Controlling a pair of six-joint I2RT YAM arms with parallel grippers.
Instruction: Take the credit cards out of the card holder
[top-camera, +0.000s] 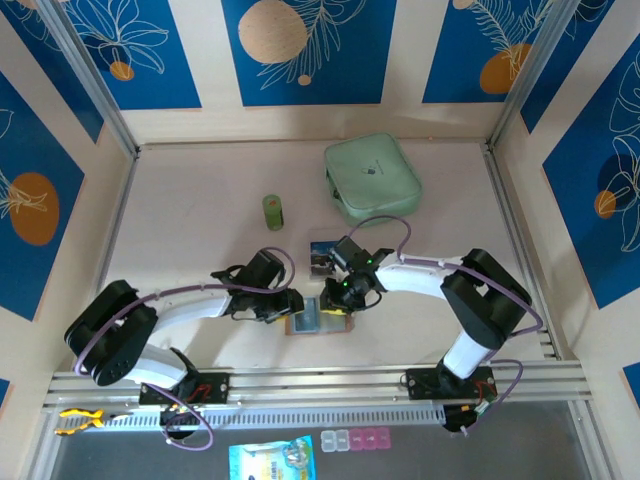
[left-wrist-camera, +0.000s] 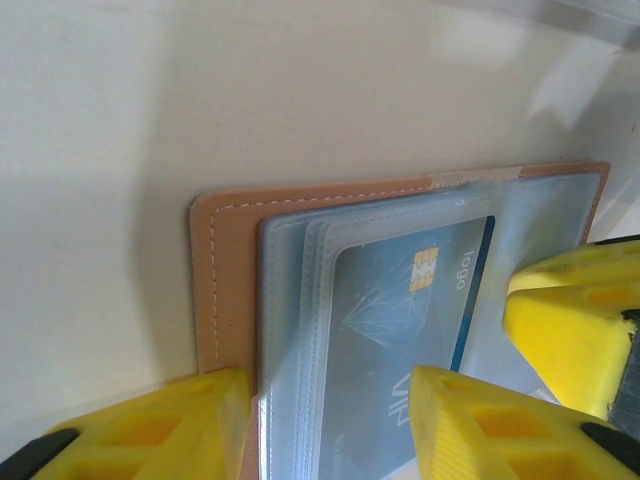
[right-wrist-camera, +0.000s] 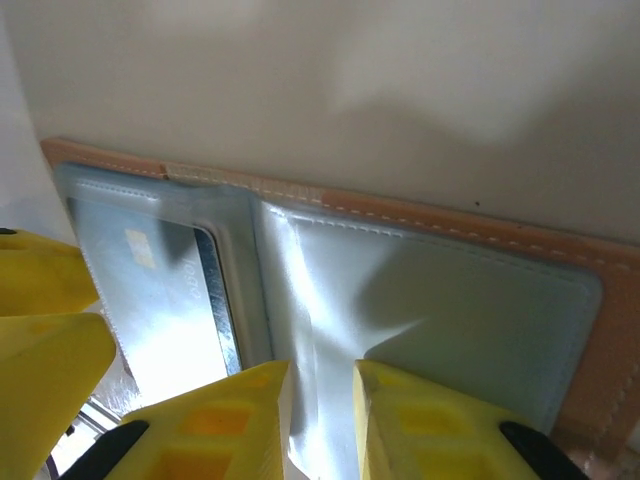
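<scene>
The card holder (top-camera: 308, 322) lies open on the table between the two arms, tan leather (left-wrist-camera: 225, 270) with clear sleeves. A pale blue credit card (left-wrist-camera: 400, 320) with a gold chip sits inside a sleeve. My left gripper (left-wrist-camera: 330, 430) stands open, its fingers straddling the sleeves and the card from the holder's left side. My right gripper (right-wrist-camera: 322, 420) has its jaws close together on a raised fold of clear sleeve (right-wrist-camera: 320, 330) near the holder's spine. A second, dark blue card (top-camera: 322, 250) lies on the table behind the right gripper (top-camera: 340, 298).
A large mint-green zip case (top-camera: 371, 178) rests at the back right. A small green cylinder (top-camera: 273, 211) stands behind the left gripper (top-camera: 295, 303). The left gripper's yellow fingers (right-wrist-camera: 40, 330) crowd the holder's left half in the right wrist view.
</scene>
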